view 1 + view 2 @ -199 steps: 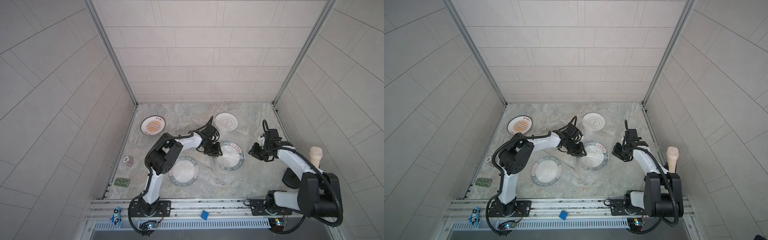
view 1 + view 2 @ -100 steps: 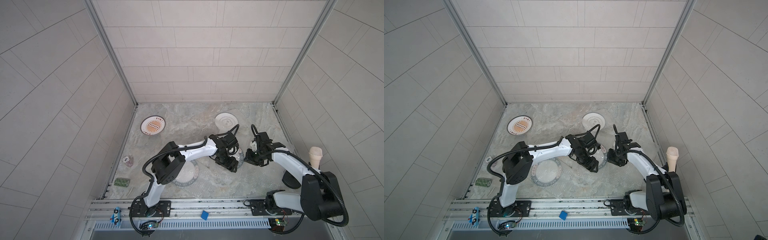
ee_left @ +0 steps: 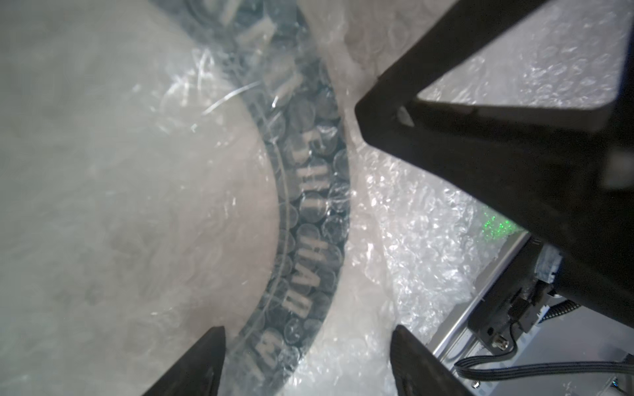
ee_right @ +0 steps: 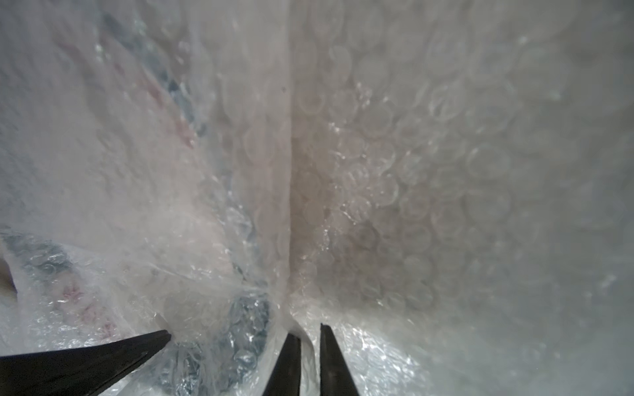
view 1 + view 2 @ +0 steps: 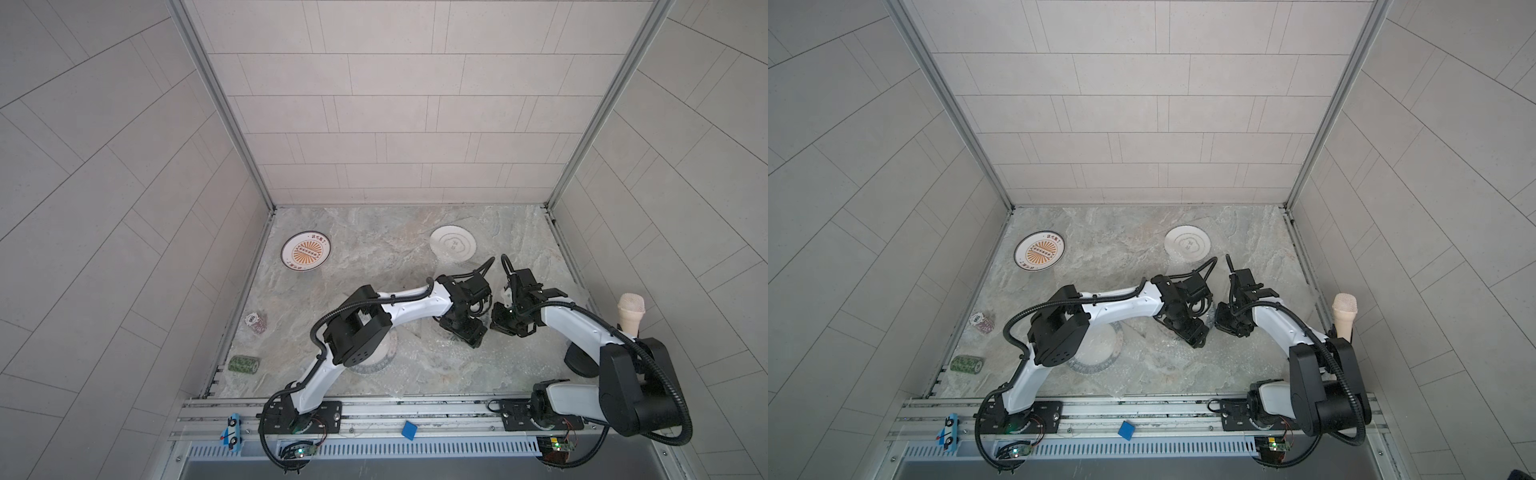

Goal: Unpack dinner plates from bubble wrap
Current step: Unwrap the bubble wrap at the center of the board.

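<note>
Change noted vs a sec. earlier: both arms had closed in over the wrapped plate [image 3: 137,205], rt of centre, mid-depth. In both top views their heads hid it.

L gripper [image 3: 307,331] had let go. Its fingers stood wide apart, straddling the plate's green rim [image 3: 308,212], w/ nothing held between them. R gripper [image 4: 310,332] had narrowed to near-closed, w/ a fold of bubble wrap [image 4: 429,171] pinched between its tips.

Assessment: hold on the sheet appeared to have passed from L to R. R looked set to peel the wrap back, leaving L free to steady the plate or re-grasp. Plate not yet bare; dimpled film lay over rim and centre.

Other plates:
- Sunburst plate [image 5: 305,250], far left, appeared uncovered.
- Grey-ringed plate [image 5: 453,245], at the back just rt of centre, appeared uncovered.
- Second green-rimmed plate [image 5: 1100,349], near centre, part-hidden under L arm. Wrap status could not be told.

Markings:
- Pale block caps ran round the green rim, warped by the bubbles; no word legible.
- Reddish marks on the rim showed in R wrist view, unreadable.
- Dark characters on the sunburst plate's border were too small to read.
- No brand ID'd.
</note>
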Motion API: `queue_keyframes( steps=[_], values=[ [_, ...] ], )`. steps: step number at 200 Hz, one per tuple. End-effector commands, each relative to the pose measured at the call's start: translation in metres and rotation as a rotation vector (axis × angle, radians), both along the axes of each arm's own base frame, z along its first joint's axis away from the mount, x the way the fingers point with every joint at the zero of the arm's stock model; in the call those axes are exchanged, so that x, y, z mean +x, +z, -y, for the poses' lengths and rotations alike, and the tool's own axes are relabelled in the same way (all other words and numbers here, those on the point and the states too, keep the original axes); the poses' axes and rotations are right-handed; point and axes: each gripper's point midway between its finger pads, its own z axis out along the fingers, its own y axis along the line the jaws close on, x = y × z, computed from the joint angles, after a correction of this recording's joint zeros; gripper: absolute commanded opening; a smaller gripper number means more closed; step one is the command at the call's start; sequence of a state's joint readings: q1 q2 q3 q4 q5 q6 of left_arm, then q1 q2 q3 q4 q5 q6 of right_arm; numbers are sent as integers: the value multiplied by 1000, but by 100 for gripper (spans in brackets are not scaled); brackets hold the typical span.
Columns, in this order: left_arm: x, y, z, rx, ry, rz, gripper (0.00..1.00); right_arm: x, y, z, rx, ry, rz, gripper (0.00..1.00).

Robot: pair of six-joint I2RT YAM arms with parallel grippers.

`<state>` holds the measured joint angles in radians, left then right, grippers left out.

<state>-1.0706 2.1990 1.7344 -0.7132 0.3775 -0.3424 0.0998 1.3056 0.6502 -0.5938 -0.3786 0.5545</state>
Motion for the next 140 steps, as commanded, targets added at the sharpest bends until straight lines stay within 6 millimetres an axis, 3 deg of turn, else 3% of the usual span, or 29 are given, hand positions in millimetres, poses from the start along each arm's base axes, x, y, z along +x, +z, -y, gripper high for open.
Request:
queue_keyframes(
  steps=[1, 51, 75, 94, 140],
  values=[
    [8, -3, -2, 54, 25, 54, 74, 4, 1, -1, 6, -10, 10, 13],
    [14, -9, -16, 117, 63, 82, 22, 14, 7, 6, -35, -27, 42, 0],
    [14, 2, -18, 93, 75, 89, 6, 23, 7, 6, -34, -39, 55, 0],
    [15, 5, -24, 98, 85, 89, 0, 32, 13, 9, -49, -58, 72, 0],
    [22, -18, -69, 192, 153, 58, 0, 58, 26, 26, -80, -140, 122, 0]
  ],
)
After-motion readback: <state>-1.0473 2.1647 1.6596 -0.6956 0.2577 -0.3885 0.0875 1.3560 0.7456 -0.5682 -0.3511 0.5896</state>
